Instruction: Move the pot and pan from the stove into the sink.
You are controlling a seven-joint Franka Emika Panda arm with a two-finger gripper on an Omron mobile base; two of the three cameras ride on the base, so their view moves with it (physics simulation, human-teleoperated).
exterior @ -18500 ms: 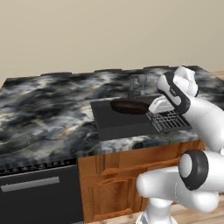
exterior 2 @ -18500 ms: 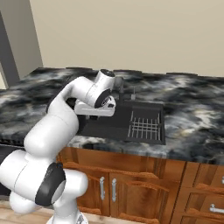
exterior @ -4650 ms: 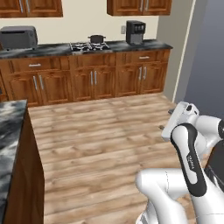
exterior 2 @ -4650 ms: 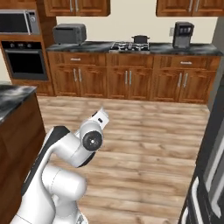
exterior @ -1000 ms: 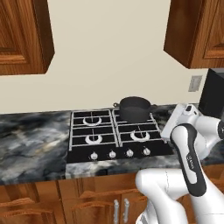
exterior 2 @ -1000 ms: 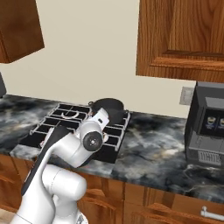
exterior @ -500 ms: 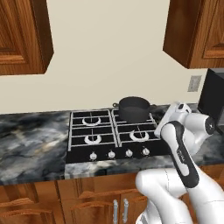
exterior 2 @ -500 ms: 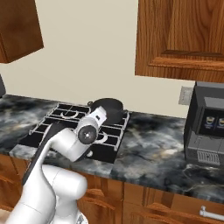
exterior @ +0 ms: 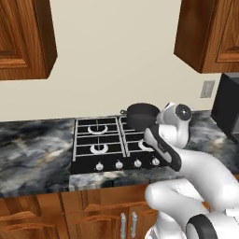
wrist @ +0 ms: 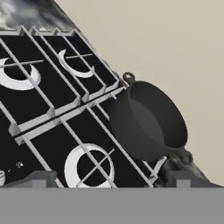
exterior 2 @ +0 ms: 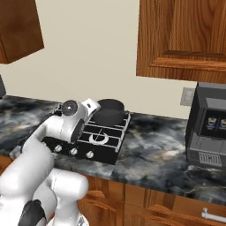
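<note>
So the pot [exterior: 143, 116] was sitting on the back right burner of the stove [exterior: 100, 149], right up against the beige wall, and the robot was parked in front of it with its arm bent over the front right corner of the cooktop. The left base view gave the clearest look at the row of silver knobs [exterior: 118, 164] along the front edge and the two left burners, plus a dark appliance [exterior: 228, 109] cut off at the right edge. The right base view showed that appliance properly: it was a coffee machine [exterior 2: 207, 128] standing on the marbled counter [exterior 2: 150, 145] well to the right of the stove, with a wall outlet [exterior 2: 188, 96] just beside it. The hand view was the one that actually showed the gripper [wrist: 109, 178], its two grey fingertips spread wide apart with nothing between them, hovering over the front burner. From there you could look down into the empty pot and see both little loop handles, one toward the wall and one near the right fingertip [wrist: 179, 177]. The pot stood upright on the grate, not touched by the fingers.
</note>
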